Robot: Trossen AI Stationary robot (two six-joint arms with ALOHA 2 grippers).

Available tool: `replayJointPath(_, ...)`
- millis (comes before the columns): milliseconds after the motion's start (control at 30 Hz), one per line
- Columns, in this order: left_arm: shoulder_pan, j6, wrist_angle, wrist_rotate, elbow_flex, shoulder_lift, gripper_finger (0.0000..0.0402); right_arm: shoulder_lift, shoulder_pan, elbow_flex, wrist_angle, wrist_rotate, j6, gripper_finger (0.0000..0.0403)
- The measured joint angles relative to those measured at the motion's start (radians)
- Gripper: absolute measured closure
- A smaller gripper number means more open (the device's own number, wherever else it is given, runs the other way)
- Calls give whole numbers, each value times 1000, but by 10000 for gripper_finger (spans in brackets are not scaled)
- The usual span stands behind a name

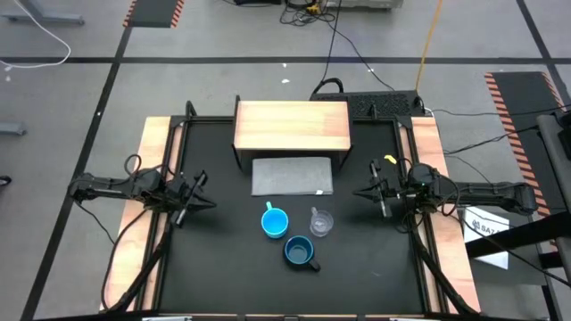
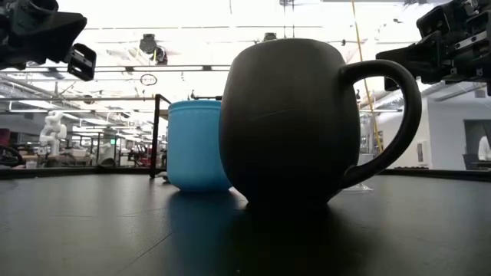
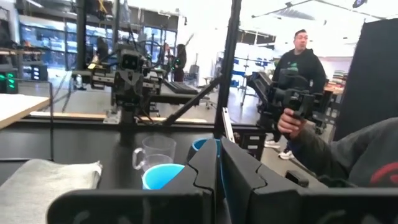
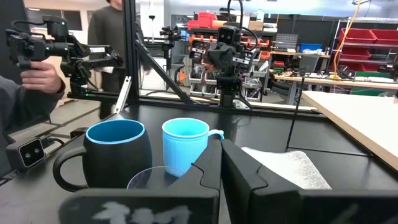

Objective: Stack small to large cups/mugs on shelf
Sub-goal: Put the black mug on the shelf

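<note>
Black worktop [image 1: 223, 267] carries all three vessels, grouped near its front edge and well apart from the shelf [image 1: 291, 125] at the back. Shelf top is bare; a grey mat [image 1: 293, 175] lies just in front of it.

Light-blue mug [image 1: 274, 222] stands upright, with the clear cup [image 1: 321, 223] beside it and the navy mug [image 1: 299, 252] nearer the front. None is nested in another, and none is on the shelf.

Left end effector [image 1: 198, 198] hangs at the left side of the worktop, clenched and holding nothing. Right end effector [image 1: 373, 194] hangs at the right side, likewise clenched and empty.

Assessment: the task appears not yet begun. Nesting the mugs by size and placing the stack on the shelf all remain outstanding.

A person's hand [image 4: 38, 73] holds a controller beyond the worktop.
</note>
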Motion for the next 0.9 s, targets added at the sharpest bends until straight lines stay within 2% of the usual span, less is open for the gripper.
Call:
replayJointPath(300,0,28,4,-21,0,0,381,0,0,0,0,0,0,403)
replayJointPath(433,0,31,6,-26,0,0,397,0,0,0,0,0,0,403)
replayJointPath(633,0,90,97,-203,0,3,396,0,0,0,0,0,0,403)
replayJointPath(767,4,104,109,-246,25,45,397,0,0,0,0,0,0,403)
replayJointPath(900,12,102,117,-251,82,151,398,0,0,0,0,0,-2,403)
